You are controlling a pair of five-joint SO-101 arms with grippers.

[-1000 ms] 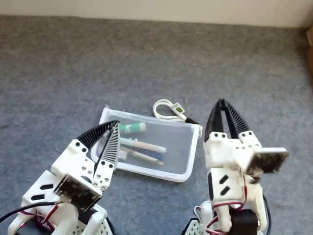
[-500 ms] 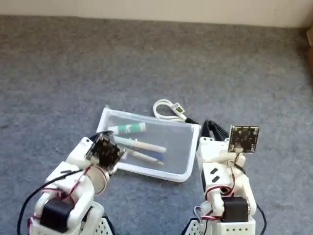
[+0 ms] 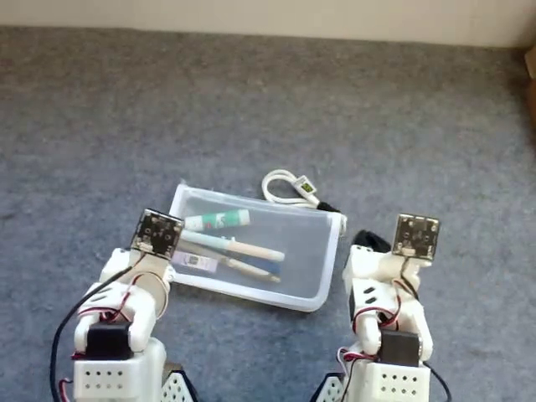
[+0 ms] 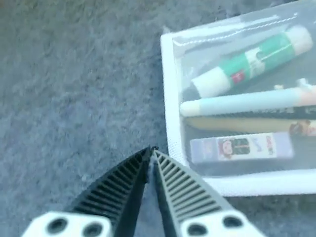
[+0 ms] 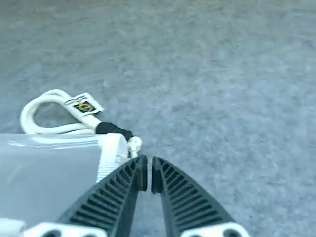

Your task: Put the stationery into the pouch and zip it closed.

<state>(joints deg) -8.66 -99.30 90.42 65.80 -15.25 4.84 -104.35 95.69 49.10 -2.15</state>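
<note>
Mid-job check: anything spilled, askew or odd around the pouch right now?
Nothing stands out. The pouch lies flat on the carpet with the glue stick and pens inside, its strap looped beside one corner. The left pincer and right pincer are shut, off the pouch.

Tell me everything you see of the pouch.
The pouch is flat, clear plastic with white edging, lying on grey carpet. A white loop strap leaves its far corner by the zip pull. Inside lie a glue stick, pens and a small labelled box. The left gripper and right gripper sit beside it, not touching.
</note>
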